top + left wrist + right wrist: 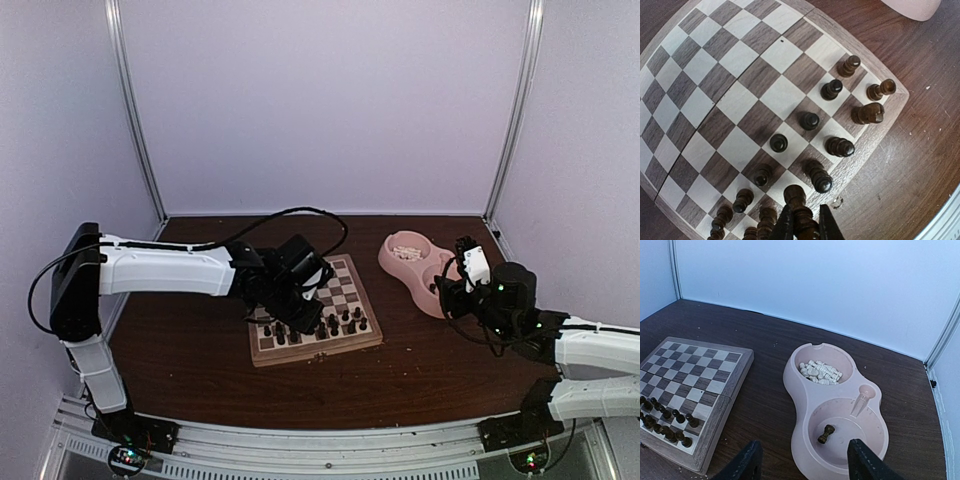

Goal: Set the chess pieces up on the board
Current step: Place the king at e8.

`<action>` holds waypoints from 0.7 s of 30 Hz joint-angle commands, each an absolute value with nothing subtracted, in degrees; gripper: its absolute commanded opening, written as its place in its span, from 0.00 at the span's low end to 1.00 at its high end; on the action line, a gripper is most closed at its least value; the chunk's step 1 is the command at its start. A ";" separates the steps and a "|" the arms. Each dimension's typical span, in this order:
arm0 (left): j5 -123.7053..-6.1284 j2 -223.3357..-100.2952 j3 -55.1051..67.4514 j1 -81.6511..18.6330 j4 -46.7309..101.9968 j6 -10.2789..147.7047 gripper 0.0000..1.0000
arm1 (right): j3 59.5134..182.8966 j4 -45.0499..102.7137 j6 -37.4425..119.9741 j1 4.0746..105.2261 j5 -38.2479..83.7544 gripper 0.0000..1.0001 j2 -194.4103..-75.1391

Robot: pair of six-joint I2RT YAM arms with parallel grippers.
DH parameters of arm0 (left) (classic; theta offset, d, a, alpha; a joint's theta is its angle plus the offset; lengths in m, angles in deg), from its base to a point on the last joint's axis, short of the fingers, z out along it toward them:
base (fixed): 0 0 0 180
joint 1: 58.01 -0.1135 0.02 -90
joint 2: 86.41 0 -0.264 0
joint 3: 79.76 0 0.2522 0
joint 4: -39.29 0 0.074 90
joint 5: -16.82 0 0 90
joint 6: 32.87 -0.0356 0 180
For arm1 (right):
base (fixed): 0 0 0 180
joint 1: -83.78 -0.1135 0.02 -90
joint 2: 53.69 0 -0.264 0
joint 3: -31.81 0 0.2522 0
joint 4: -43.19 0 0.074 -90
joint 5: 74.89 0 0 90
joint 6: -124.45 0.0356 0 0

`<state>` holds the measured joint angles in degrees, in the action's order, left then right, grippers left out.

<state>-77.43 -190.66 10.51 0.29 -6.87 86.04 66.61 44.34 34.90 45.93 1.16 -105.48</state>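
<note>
Your left pincer [802, 225] pinches a dark chess piece [799, 202] upright over the board [765, 70], at its near rank, so it seats flat. Right pincer [805, 460] hangs spread above the pink bowl [800, 390], lined up on the lone dark piece [826, 433].

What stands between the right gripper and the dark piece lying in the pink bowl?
Nothing visible does. The right gripper hangs open by the pink bowl's rim; the dark piece lies alone in the nearer compartment. A pink groove lies beyond it.
</note>
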 commanded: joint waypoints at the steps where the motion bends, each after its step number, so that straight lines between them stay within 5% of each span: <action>1: -77.90 -191.62 11.58 0.47 -7.48 85.51 0.00 | 65.70 45.79 35.19 46.26 1.62 0.61 -104.67; 21: -77.31 -193.34 11.39 0.52 -8.19 86.23 0.01 | 65.87 45.90 35.20 46.26 2.21 0.61 -105.13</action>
<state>-77.28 -192.82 10.51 0.29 -7.59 86.10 66.61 44.37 34.90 45.93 1.62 -105.46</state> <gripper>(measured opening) 0.129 0.614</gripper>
